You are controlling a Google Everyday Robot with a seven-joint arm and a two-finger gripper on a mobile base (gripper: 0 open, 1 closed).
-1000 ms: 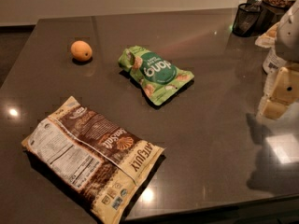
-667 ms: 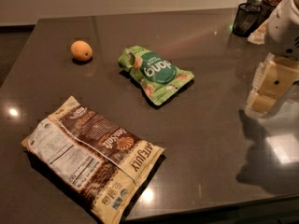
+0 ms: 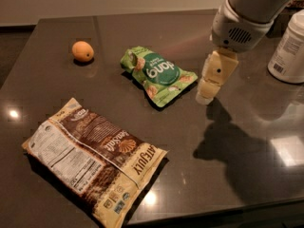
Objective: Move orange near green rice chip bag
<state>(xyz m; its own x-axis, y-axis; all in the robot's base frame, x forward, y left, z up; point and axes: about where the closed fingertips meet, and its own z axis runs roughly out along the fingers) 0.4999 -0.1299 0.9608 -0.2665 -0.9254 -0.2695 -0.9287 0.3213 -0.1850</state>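
My pincer point(image 3: 205, 97) hangs beside the green rice chip bag point(image 3: 159, 75), open and empty; the orange point(image 3: 82, 51) lies well apart.

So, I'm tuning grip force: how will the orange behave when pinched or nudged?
The orange is round and smooth, so a nudge would probably roll it on the glossy table. It looks small and firm, likely light, though it could squirt from an off-centre pinch. The pincer hangs beside the green rice chip bag, away from the orange.
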